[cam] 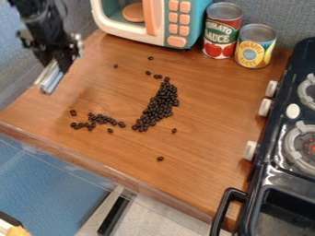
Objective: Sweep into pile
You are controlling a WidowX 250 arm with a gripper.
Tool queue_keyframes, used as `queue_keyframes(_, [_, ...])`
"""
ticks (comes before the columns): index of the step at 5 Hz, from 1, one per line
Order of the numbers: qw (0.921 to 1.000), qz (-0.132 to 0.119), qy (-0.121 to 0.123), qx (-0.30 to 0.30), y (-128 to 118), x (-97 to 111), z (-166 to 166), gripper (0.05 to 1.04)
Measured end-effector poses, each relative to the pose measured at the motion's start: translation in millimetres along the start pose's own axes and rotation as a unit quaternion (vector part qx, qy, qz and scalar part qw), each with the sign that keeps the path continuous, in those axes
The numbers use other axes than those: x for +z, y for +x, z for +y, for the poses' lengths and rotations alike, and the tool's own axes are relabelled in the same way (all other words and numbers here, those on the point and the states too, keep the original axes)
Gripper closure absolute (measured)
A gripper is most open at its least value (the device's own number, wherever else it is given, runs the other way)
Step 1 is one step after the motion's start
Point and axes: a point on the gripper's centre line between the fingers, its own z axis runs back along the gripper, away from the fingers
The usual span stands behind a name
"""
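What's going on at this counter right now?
The robot's gripper hangs over the counter's left side, with a pale piece at its lower end, clear of the dark beans. Most beans lie in a long, slanting heap mid-counter. A smaller, looser cluster sits apart to its left in the picture, and a few strays lie scattered, so they aren't in one pile yet.

Wood grain, plastic and metal

Smooth, softly glossy wood grain is shown by the table point(209, 120), glossy black by the stove point(271, 179) at its right edge, smooth plastic by the toy microwave point(126, 31), metal by the can tops point(258, 32), slight sheen by the beans point(161, 103)
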Motion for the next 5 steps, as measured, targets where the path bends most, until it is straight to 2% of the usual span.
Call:
queue_keyframes(1, [0.9999, 0.014, 0.010, 0.001, -10.0, -10.3, 3.4, 0.698])
queue_keyframes(3, [0.9988, 0.046, 0.005, 0.016, -35.8, -24.5, 9.9, 0.699])
queue_keyframes(5, [0.9979, 0.056, 0.002, 0.034, -52.2, -24.9, 2.4, 0.699])
